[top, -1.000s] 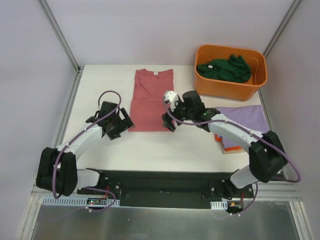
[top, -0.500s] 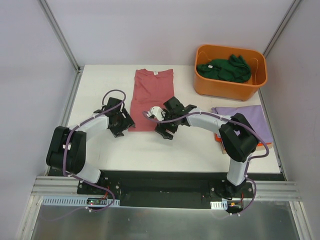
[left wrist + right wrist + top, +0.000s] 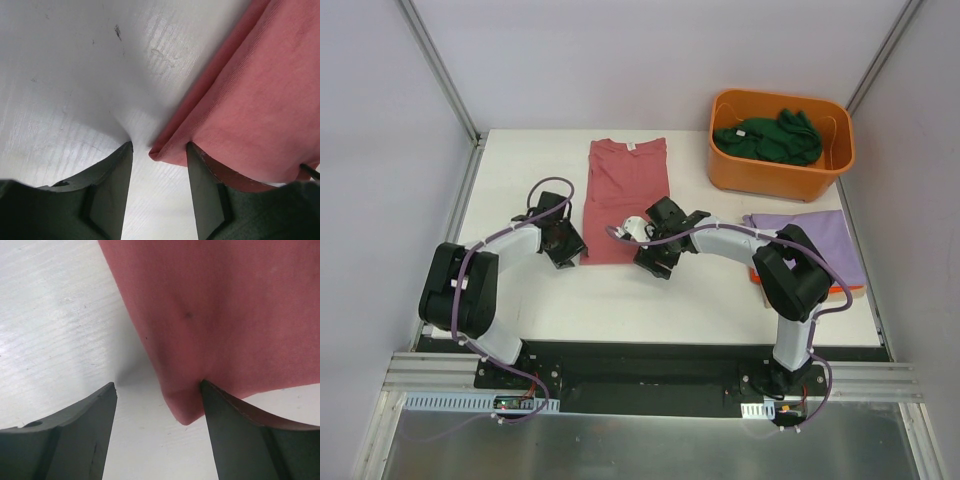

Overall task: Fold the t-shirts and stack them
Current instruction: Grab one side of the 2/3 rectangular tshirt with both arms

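A dusty red-pink t-shirt [image 3: 625,190] lies flat on the white table, folded into a long strip. My left gripper [image 3: 570,252] is down at its near left corner. In the left wrist view the jaws [image 3: 160,146] stand apart, with the folded corner [image 3: 165,150] between them and the right finger [image 3: 205,185] resting on the cloth. My right gripper [image 3: 656,262] is at the near right corner. Its jaws [image 3: 157,385] are also apart, the corner [image 3: 182,407] lies beside the right finger [image 3: 235,435], and neither gripper pinches the cloth.
An orange plastic tub [image 3: 775,178] at the back right holds a dark green t-shirt [image 3: 767,138]. A lavender t-shirt [image 3: 815,238] lies folded at the right edge over an orange one [image 3: 782,299]. A metal frame [image 3: 440,70] borders the table.
Both grippers have come down and in to the near corners of the red-pink shirt. Their jaws have narrowed, the left more than the right.
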